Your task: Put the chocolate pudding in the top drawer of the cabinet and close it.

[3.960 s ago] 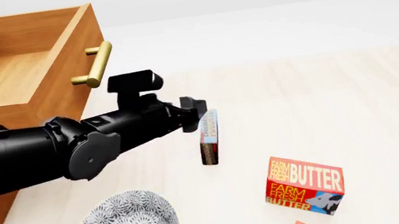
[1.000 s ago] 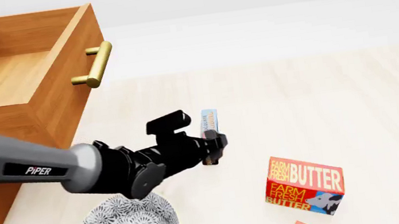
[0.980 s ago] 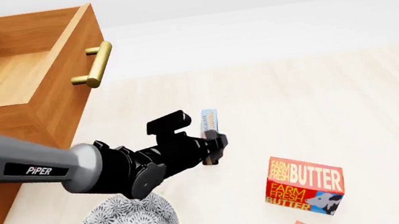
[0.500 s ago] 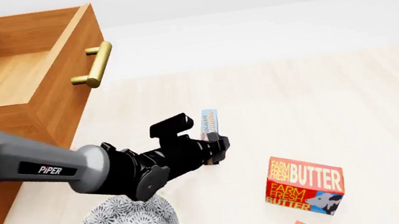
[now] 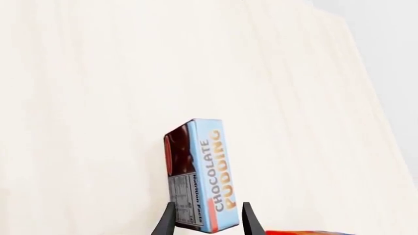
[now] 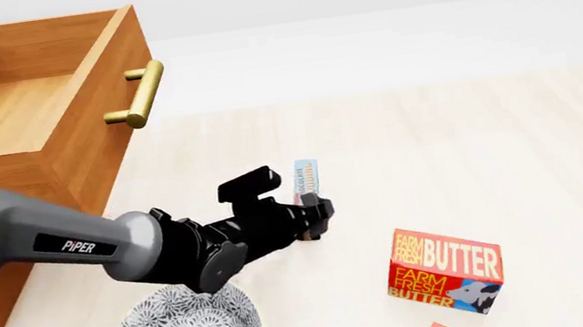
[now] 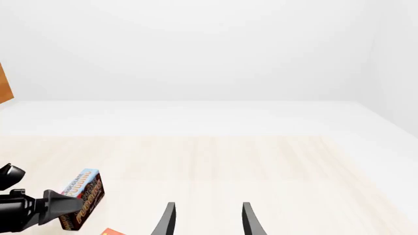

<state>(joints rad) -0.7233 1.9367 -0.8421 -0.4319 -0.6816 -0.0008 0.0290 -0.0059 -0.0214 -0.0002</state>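
wooden top drawer stood open and empty — the chocolate pudding sat upright on the table, pinched at its near end by the left gripper, so lifting, placing and closing remained — right gripper spread, idle.

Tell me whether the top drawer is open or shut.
Open: the top drawer is pulled out, its bare wooden inside showing, with nothing visible in it.

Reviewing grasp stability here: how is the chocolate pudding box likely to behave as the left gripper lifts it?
The chocolate pudding is a thin, sharp-edged carton, so probably stiff and light. The left gripper brackets only one end, so it could pivot between the fingers. Standing on a narrow edge in the front view, it looks apt to tip if nudged.
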